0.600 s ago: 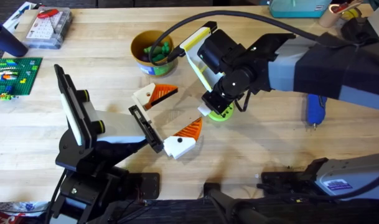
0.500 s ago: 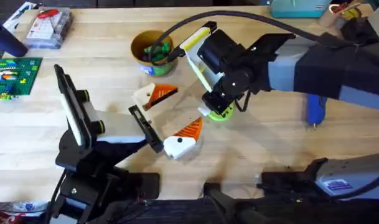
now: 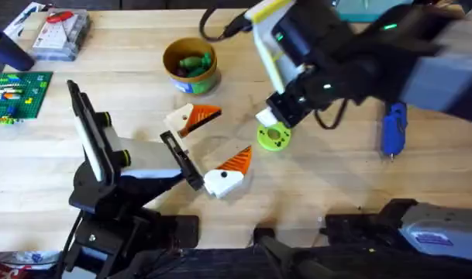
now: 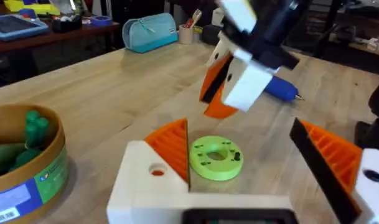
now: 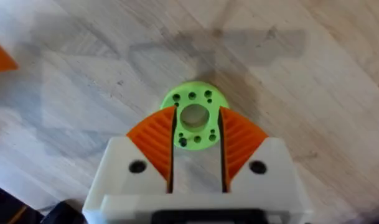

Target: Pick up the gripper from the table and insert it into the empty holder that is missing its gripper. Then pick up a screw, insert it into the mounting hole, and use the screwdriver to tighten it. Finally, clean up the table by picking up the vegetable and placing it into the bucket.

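The screw holder, a lime-green disc with a central hole, lies flat on the wood table. My right gripper (image 3: 278,116) hangs just above it, open and holding nothing. In the right wrist view the screw holder shows on the table between the orange pads (image 5: 153,140). My left gripper (image 3: 234,132) rests low and open, with the screw holder just beyond its fingertips and the right gripper (image 4: 223,106) hovering above. The yellow bucket (image 3: 189,63) stands to the back left with green pieces inside. The blue screwdriver (image 3: 393,128) lies to the right.
A green brick plate (image 3: 15,93), a clear parts box (image 3: 61,32) and a dark blue object (image 3: 7,48) sit at the far left. A teal case (image 3: 367,8) stands at the back edge. In the left wrist view the bucket (image 4: 27,162) is close by.
My right gripper has lifted off the screw holder and moved up and slightly back. The disc stays on the table where it was. The left arm has not moved.
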